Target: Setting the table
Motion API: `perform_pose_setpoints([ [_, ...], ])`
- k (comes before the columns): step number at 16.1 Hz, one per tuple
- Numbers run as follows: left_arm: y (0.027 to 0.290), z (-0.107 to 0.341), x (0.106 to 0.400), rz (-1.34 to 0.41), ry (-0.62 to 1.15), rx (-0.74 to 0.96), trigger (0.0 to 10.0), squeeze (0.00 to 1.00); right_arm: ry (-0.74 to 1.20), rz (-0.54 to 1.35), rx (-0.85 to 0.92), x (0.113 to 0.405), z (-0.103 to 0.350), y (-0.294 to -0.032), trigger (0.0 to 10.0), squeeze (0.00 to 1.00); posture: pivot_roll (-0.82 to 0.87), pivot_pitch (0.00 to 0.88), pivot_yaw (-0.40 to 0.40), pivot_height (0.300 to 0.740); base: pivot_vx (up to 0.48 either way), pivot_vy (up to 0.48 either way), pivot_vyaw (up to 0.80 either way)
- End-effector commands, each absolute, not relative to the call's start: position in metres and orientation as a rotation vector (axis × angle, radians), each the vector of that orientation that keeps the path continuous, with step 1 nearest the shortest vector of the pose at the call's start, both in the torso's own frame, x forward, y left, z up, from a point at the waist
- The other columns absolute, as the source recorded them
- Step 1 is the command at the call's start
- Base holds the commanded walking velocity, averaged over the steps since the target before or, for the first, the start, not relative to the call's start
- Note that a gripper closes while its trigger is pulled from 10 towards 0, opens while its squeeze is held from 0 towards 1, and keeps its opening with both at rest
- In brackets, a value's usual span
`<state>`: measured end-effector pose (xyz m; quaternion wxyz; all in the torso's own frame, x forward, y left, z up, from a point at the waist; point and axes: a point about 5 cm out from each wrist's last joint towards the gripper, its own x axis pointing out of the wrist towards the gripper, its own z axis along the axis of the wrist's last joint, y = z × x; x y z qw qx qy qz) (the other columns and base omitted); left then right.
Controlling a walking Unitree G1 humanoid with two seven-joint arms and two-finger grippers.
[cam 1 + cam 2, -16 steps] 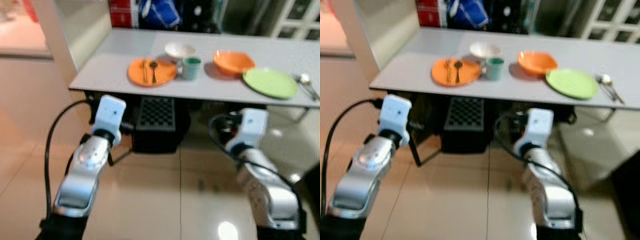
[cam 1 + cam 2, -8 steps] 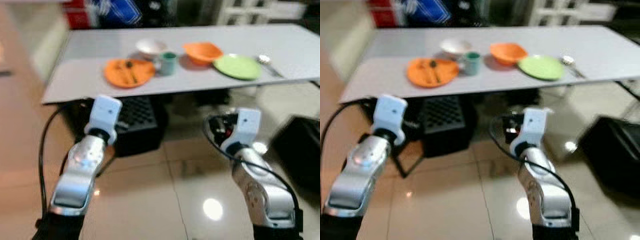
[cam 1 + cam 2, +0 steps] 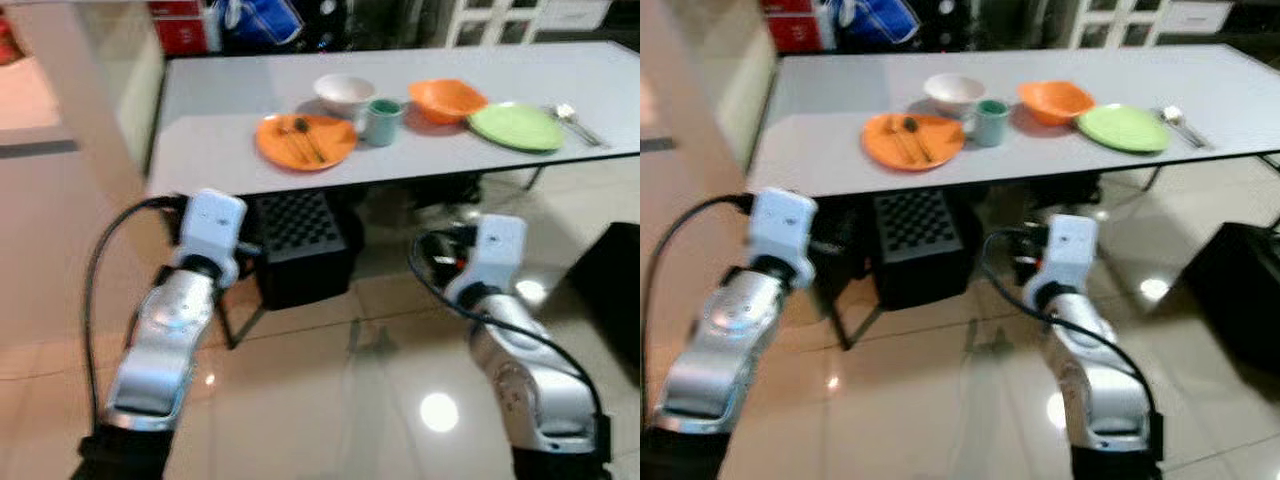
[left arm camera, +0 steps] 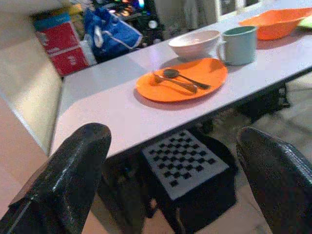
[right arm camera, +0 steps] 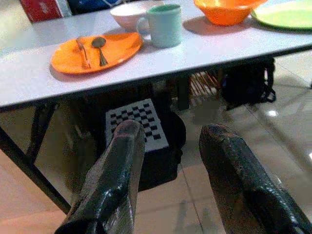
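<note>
A grey table (image 3: 215, 150) stands ahead of me. On it are an orange plate (image 3: 305, 141) with a fork and spoon (image 4: 178, 80), a white bowl (image 3: 344, 92), a green mug (image 3: 381, 121), an orange bowl (image 3: 448, 98) and a green plate (image 3: 516, 127). More cutlery (image 3: 578, 112) lies at the right end. Both arms are held low in front of the table, short of its near edge. My left gripper (image 4: 173, 146) is open and holds nothing. My right gripper (image 5: 170, 131) is open too, its fingers (image 5: 122, 165) a few centimetres apart.
A black case with a checkerboard top (image 3: 305, 235) sits under the table. A red box (image 4: 61, 44) and a blue bag (image 4: 112, 31) stand behind it. A dark object (image 3: 610, 290) rests on the glossy tile floor at the right. A pale wall (image 3: 80, 90) rises at the left.
The whole view has swung sideways and back, so the camera moved. Both arms keep the same pose and the things on the table stay put.
</note>
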<state>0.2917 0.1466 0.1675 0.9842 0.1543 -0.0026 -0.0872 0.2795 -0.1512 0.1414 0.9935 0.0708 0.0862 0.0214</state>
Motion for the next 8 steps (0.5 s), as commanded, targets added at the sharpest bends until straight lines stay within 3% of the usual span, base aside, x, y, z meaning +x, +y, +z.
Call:
perform_pose_setpoints([
  [1, 0.1512, 0.1688, 0.2916, -0.165, -0.008, 0.334, 10.0, 0.00, 0.160, 0.052, 0.141, 0.2810, 0.1443, -0.1485, 10.0, 0.00, -0.01, 0.000, -0.016, 0.740, 0.000, 0.364, 0.00],
  [8, 0.1529, 0.1698, 0.2934, -0.157, -0.012, 0.336, 10.0, 0.00, 0.161, 0.065, 0.139, 0.2833, 0.1448, -0.1471, 10.0, 0.00, 0.00, 0.000, -0.019, 0.740, 0.000, 0.364, 0.00],
])
